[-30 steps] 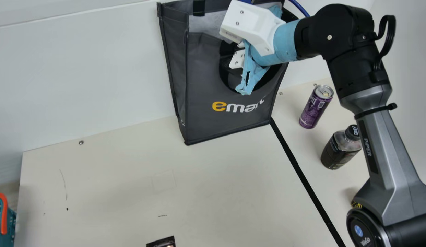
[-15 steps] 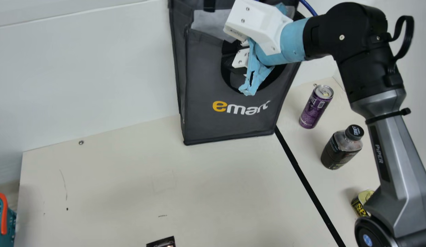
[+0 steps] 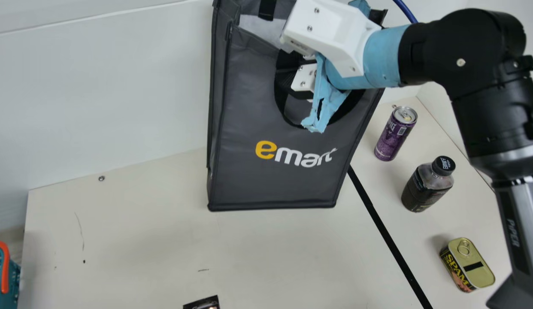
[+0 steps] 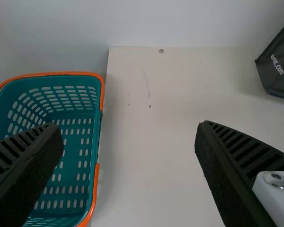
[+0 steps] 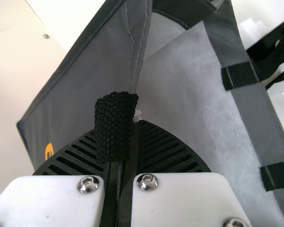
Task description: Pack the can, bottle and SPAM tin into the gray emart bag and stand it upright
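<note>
Main view: The gray emart bag (image 3: 249, 98) is upright but slightly tilted near the wall (image 3: 99, 86), with the right gripper (image 3: 287, 72) in front of its upper part. I cannot tell whether its base fully rests on the table (image 3: 142, 244). Beyond a black tape line (image 3: 374, 210), to the viewer's right, the purple can (image 3: 393, 139) and the dark bottle (image 3: 424, 189) stand upright, and the SPAM tin (image 3: 474, 266) sits nearest the viewer. All three are outside the bag, so the packing appears to be at its start. If the bag is let go while tilted, its soft base could land unevenly and the bag could tip or fold. The right arm (image 3: 485, 86) reaches in from the same side as the goods; a low swing back could knock over the can or bottle.

Left wrist view: The left gripper (image 4: 130, 135) has its fingers wide apart with nothing between them. A teal basket (image 4: 98, 189) is beside the table, and a corner of the bag is at the far side. Coming across too low, this gripper might snag the bag's wall.

Right wrist view: The fingers (image 5: 173, 151) are pinched on a black woven handle (image 5: 114, 125). With the grip on one strap, a pull could skew the pale-lined mouth, leaving a poor opening for the goods, or the webbing might slip.
</note>
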`<state>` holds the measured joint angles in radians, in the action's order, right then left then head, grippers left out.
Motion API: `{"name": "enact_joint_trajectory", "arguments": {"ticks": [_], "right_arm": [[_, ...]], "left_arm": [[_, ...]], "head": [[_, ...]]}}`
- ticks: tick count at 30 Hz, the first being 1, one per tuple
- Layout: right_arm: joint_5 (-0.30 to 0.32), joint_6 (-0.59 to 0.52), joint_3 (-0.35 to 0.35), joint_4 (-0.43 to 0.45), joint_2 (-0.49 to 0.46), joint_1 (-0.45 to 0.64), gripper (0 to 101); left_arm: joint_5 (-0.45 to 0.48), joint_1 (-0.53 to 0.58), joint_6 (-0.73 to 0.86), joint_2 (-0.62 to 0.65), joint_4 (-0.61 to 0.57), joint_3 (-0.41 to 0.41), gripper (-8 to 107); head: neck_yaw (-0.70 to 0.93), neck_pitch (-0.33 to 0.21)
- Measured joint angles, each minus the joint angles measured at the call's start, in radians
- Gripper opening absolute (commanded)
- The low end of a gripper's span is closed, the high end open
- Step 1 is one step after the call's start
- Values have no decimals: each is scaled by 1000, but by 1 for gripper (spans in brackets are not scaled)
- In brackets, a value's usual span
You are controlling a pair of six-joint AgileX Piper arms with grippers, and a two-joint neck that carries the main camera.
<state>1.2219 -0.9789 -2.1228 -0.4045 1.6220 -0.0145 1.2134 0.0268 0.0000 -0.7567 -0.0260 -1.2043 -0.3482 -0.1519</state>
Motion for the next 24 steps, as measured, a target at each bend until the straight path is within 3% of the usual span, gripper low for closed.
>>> {"name": "enact_joint_trajectory", "arguments": {"ticks": [24], "right_arm": [[-2,60,187,95,-235,-139,0]], "left_arm": [[0,0,0,0,0,0,90]], "head": [[0,0]]}}
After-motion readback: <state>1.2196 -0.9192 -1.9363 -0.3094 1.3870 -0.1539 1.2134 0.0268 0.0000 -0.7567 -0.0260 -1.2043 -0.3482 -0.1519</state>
